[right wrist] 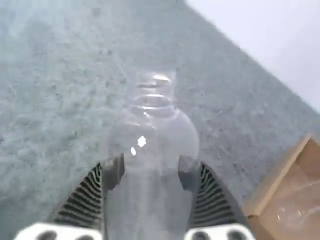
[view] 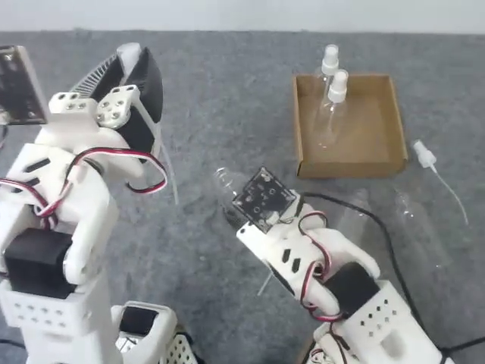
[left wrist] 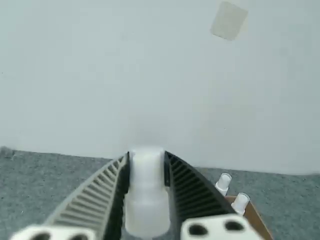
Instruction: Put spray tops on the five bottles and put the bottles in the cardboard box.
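Far right on the grey carpet (view: 227,98) sits the cardboard box (view: 352,167), and it holds two finished bottles standing one behind the other, the far capped bottle (view: 330,59) and the near capped bottle (view: 337,86), each with its white spray top on. By my count that makes two of the five done.

A third looks to be in hand. The right gripper (right wrist: 150,171), near the middle of the carpet and left of the box, is pinching a clear bottle (right wrist: 150,125) by its body. The bottle's threaded neck is bare and points away to the far left. The left gripper (left wrist: 146,160), raised at the far left, is clamped on a spray top (left wrist: 145,200), whose thin dip tube (view: 165,171) hangs below it. Top and bottle are well apart, so the joining is not yet made.

Just right of the box lies a loose spray top (view: 423,155) with its tube trailing toward the near side. Faint clear shapes (view: 408,206) on the carpet near the box look like further bare bottles, though I cannot count them. Capping the held bottle, boxing it and doing the rest remain.
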Tool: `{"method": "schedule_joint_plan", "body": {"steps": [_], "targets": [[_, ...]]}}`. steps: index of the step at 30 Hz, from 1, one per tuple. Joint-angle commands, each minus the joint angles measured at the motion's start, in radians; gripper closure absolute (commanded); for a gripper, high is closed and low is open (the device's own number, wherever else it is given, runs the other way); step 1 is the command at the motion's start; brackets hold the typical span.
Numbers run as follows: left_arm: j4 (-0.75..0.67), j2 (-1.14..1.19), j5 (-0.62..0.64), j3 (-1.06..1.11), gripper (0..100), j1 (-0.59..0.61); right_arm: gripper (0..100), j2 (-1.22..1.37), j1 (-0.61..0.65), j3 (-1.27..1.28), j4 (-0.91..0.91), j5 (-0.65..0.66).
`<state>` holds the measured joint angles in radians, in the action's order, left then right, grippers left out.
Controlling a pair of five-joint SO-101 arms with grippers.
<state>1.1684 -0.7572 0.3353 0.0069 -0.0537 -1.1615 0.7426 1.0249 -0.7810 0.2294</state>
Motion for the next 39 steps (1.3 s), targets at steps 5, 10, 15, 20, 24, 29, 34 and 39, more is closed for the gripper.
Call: {"method": "schedule_joint_plan", "body": {"steps": [5, 10, 15, 20, 24, 29, 34, 39], "targets": [[-0.112, -0.018, 0.017, -0.042, 99, -0.002, 99.3, -0.139, 0.051, 0.094, 0.127, -0.041], [-0.190, -0.026, 0.068, -0.002, 99, -0.005, 99.3, -0.199, 0.131, 0.130, 0.124, -0.014], [-0.193, -0.026, 0.097, 0.031, 99, -0.006, 99.3, -0.199, 0.128, 0.130, 0.124, -0.014], [-0.144, -0.028, 0.092, 0.012, 99, -0.084, 99.3, -0.199, 0.128, 0.130, 0.122, -0.015], [-0.087, -0.028, 0.092, -0.022, 99, -0.098, 99.3, -0.199, 0.128, 0.132, 0.122, -0.015], [-0.083, -0.028, 0.095, 0.036, 99, -0.107, 99.3, -0.199, 0.128, 0.132, 0.122, -0.015], [-0.095, -0.028, 0.095, 0.056, 99, -0.109, 99.3, -0.199, 0.088, 0.132, 0.122, -0.029], [-0.017, -0.028, 0.091, 0.058, 99, -0.137, 99.3, -0.199, 0.051, 0.130, 0.131, -0.072]]}}
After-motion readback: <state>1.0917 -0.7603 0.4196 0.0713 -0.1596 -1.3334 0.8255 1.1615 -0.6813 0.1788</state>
